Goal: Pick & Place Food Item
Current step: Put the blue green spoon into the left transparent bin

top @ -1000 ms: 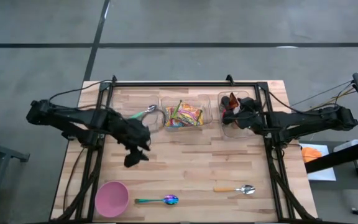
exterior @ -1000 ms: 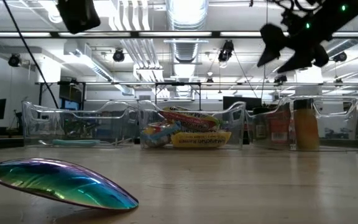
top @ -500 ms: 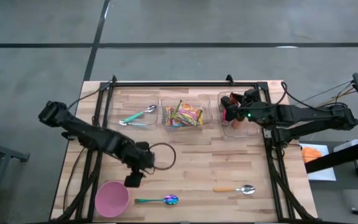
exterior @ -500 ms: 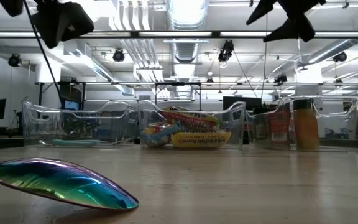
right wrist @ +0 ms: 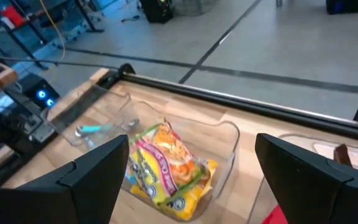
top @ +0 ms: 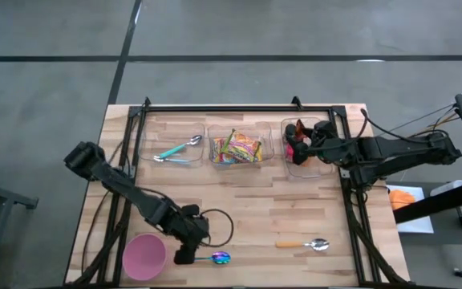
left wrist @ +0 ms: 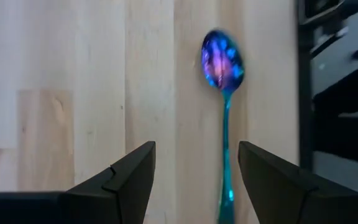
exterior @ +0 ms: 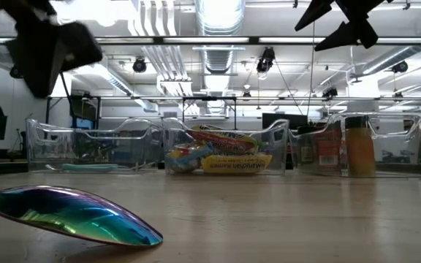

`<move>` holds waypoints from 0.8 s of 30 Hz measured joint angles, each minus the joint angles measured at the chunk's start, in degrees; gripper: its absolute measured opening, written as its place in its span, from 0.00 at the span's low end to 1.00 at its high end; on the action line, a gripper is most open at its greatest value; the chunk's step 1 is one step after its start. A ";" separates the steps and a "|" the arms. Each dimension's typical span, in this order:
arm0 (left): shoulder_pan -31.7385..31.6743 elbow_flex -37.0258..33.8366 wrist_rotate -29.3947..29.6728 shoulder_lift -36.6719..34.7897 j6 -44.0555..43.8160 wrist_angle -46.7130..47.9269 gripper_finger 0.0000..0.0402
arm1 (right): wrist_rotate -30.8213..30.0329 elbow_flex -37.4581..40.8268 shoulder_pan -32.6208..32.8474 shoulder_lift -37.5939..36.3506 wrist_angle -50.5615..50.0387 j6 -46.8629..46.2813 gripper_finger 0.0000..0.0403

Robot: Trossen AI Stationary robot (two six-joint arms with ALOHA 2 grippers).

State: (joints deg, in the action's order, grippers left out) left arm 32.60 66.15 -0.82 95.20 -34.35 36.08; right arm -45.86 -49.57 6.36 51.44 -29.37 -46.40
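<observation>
No food is picked up yet. The left gripper, fingers spread and empty, hangs over the rainbow spoon. The right gripper, spread too, waits above the far right bin.

The left arm runs from the left edge of the high view diagonally down toward the lower middle of the frame, its wrist bent so the left gripper points down at the tabletop, jaws spread apart with nothing between them. The right arm reaches in from the right edge toward the upper middle-right, nearly straight, and the right gripper hangs with its jaws parted wide and empty.
</observation>
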 joint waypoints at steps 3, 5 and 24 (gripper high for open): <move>0.62 0.00 -0.02 3.08 0.00 -0.21 0.59 | 0.06 0.16 0.93 0.00 -1.14 -1.26 0.86; 1.06 0.18 -0.04 4.73 -0.23 -1.05 0.59 | 0.07 0.18 1.44 0.02 -1.63 -2.98 0.86; 4.06 9.57 5.31 17.13 3.43 -0.59 0.59 | -0.55 0.27 2.50 0.04 -1.79 -4.63 0.86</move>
State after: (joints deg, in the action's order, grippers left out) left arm 36.67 75.72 4.49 112.34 -30.92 35.49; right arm -46.41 -49.30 8.87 51.48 -31.16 -51.03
